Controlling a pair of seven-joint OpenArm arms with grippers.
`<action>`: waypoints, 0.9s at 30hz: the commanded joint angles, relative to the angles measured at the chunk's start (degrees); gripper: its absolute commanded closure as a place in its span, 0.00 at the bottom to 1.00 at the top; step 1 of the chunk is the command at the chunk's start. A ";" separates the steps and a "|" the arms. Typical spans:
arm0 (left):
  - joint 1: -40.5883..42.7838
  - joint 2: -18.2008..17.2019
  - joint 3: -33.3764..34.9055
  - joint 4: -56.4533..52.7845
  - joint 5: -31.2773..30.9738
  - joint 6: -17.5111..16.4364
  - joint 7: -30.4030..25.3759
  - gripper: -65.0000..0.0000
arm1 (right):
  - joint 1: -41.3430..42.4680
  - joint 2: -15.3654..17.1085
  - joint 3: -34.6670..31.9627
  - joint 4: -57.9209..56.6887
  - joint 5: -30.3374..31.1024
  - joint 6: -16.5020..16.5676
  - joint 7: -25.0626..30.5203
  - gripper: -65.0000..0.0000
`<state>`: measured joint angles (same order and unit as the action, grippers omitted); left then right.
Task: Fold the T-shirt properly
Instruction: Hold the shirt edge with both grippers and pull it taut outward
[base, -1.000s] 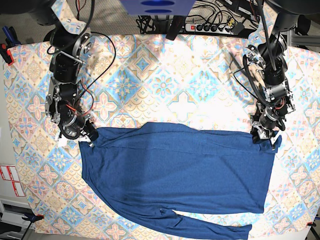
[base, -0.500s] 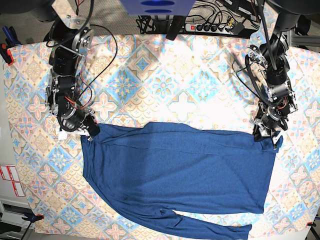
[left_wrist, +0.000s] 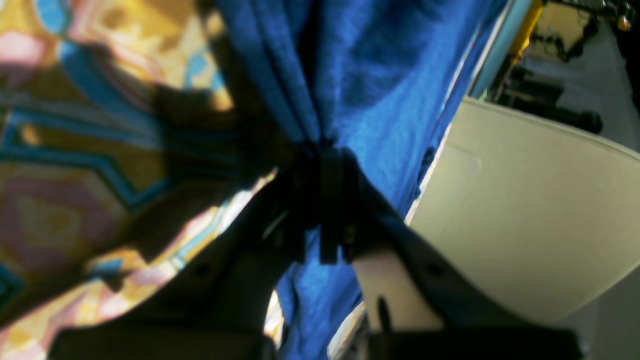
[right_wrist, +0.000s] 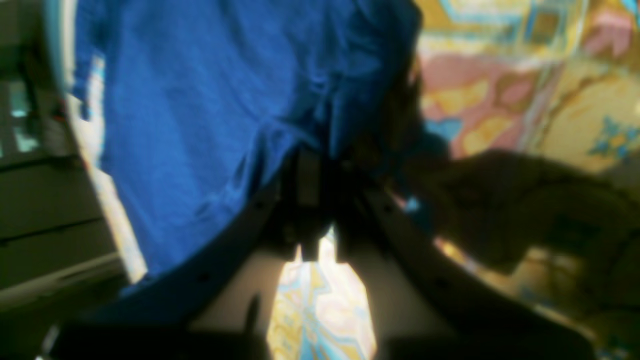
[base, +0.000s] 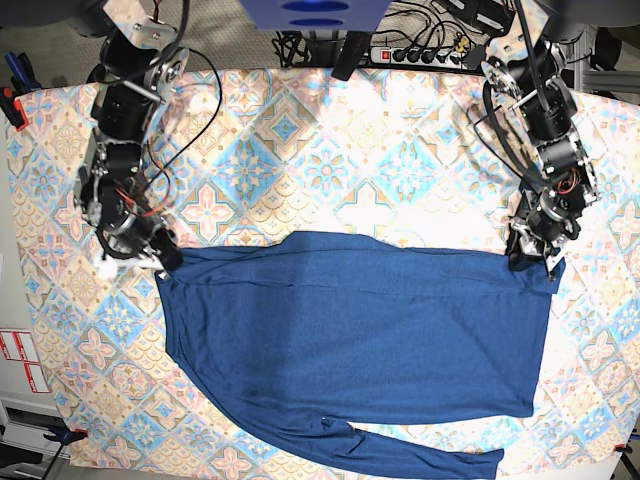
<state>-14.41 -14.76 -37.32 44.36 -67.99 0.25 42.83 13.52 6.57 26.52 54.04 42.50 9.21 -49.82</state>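
Note:
The T-shirt (base: 360, 340) is a plain navy long-sleeved garment lying flat on the patterned tablecloth (base: 330, 160), with one sleeve (base: 430, 460) trailing along the front edge. My left gripper (base: 535, 260) is shut on the shirt's far right corner. In the left wrist view the left gripper (left_wrist: 322, 155) pinches bunched blue fabric (left_wrist: 370, 75). My right gripper (base: 165, 262) is shut on the far left corner. In the right wrist view the right gripper (right_wrist: 315, 165) has blue cloth (right_wrist: 190, 110) gathered between its closed jaws.
A power strip (base: 420, 55) and loose cables lie off the table's front left corner. A blue unit (base: 315, 12) hangs at top centre. Red-and-white labels (base: 20, 360) sit off the table's left side. A cream panel (left_wrist: 525, 210) stands past the cloth's right edge.
Both grippers closed on the shirt's far corners and drew away from the front edge. The far hem rose and pulled straighter; the right gripper also shifted outward.

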 joint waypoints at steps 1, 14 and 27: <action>-0.22 -1.02 -0.09 2.81 -0.98 -0.56 0.38 1.00 | 0.15 0.77 1.21 0.77 0.71 0.33 -0.42 0.94; 7.25 -0.84 1.23 9.58 -3.53 -0.47 3.19 1.00 | -6.00 0.77 4.38 7.01 0.71 0.33 -1.91 0.94; 11.91 -0.84 3.08 11.86 -5.11 -0.47 4.51 1.00 | -13.39 1.56 5.08 12.46 9.06 0.33 -2.00 0.94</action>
<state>-2.02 -14.63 -34.20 55.29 -72.10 0.23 47.13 -1.02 6.92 31.59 65.49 50.24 8.80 -52.38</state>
